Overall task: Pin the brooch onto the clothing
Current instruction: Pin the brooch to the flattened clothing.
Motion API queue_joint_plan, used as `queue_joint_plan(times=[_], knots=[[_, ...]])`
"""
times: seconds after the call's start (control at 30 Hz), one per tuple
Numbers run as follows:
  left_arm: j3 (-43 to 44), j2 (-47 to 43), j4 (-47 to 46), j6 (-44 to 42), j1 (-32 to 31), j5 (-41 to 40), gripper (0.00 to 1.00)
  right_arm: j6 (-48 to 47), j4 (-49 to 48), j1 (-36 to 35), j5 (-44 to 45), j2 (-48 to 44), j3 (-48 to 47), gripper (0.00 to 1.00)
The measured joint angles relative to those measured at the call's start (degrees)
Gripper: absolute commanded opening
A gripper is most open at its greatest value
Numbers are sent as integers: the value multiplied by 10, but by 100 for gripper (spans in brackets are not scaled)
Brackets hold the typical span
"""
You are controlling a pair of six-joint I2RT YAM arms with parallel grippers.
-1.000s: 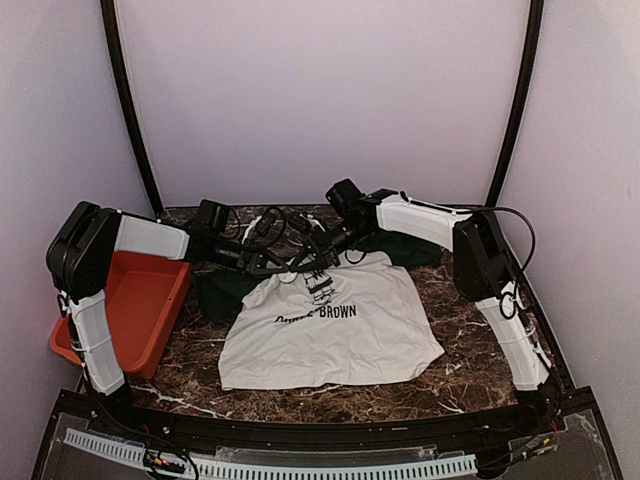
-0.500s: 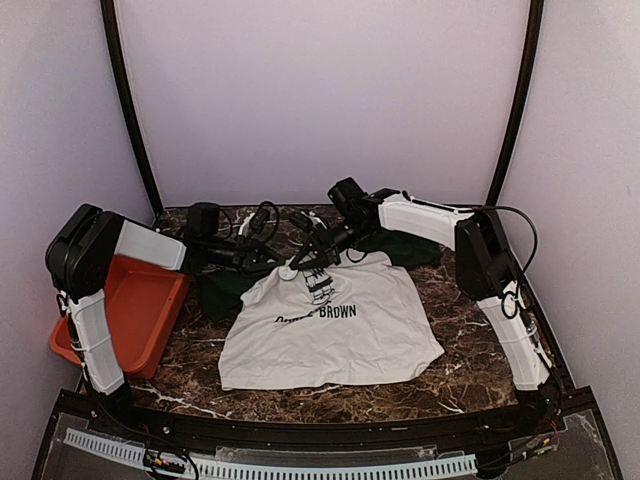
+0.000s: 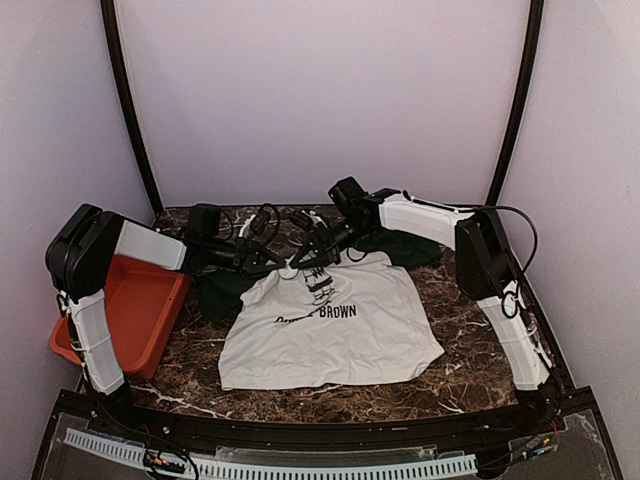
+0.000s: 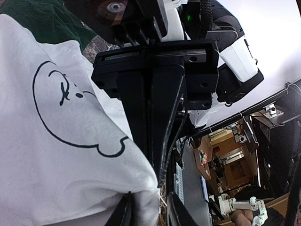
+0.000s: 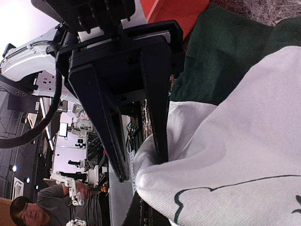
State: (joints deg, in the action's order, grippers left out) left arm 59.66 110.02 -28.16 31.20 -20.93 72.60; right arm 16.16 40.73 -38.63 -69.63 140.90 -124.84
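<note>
Dark brown marble tabletop, pale lilac walls behind: the white T-shirt with dark green sleeves lies mid-table, hem toward the near edge and collar toward the far wall, its black cartoon print facing up. Both my grippers meet over its far-left shoulder, beside the print. My right gripper, reaching in from the far right, has its jaws together on a raised peak of white cloth, which I judge to be pinched there. My left gripper, coming from the left past the orange plastic bin, stands with jaws partly apart, straddling the same fold just beside the right one's tips; whether it presses the cloth I cannot tell. The two point at each other almost tip to tip. I can make out no brooch in any view, so the pinning looks not yet done. The coming move, as I judge it, turns on that lifted fold, equally near to both arms.
</note>
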Motion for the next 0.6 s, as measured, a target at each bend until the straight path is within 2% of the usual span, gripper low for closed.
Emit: queue_joint_plan(times=[0.4, 0.6], knots=[[2, 0, 6, -5, -2, 0, 27, 4, 0, 0, 0, 0, 0, 0], [-7, 4, -75, 61, -3, 3, 27, 4, -7, 0, -3, 0, 0, 0]])
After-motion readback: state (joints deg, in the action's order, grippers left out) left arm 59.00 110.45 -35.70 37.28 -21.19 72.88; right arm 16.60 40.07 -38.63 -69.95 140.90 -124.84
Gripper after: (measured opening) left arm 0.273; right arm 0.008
